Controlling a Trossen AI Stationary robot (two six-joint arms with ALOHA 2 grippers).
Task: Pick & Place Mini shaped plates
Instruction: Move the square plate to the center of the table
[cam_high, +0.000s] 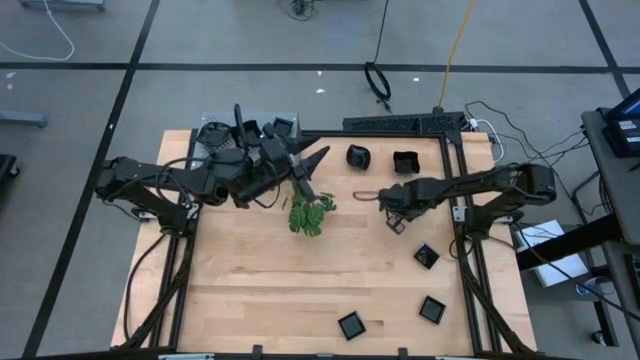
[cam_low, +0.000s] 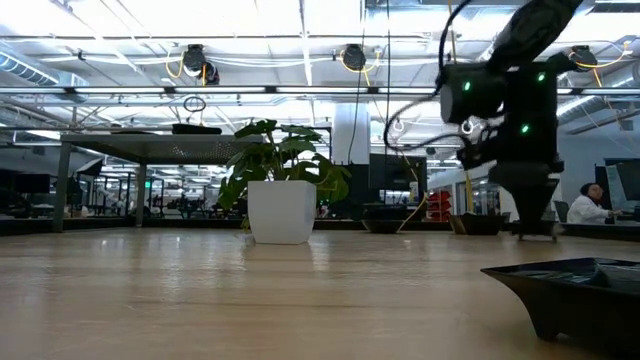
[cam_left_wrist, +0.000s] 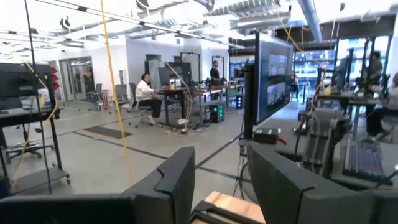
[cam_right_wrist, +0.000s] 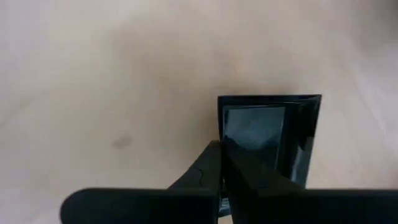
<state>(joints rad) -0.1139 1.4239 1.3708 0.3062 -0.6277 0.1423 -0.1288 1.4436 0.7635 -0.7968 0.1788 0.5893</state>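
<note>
Risk noted: the right gripper (cam_right_wrist: 225, 163) pinches only the rim of a square mini plate (cam_right_wrist: 268, 134), which is held just off the worktop (cam_high: 260, 280) right of the plant sprig (cam_high: 310, 215); I judge the glossy edge may slip in carrying. Its fingers are clamped on that rim. Beyond the sprig, the left gripper (cam_high: 318, 153) waits raised, fingers apart, empty.

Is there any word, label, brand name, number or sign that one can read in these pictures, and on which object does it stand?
None can be read.
Small glossy black square plate, pinched at its rim by the shut right gripper: no marking.
Large dark monitor in the room past the left gripper: content too small to read.
Light wooden table and white plant pot: no text.
</note>
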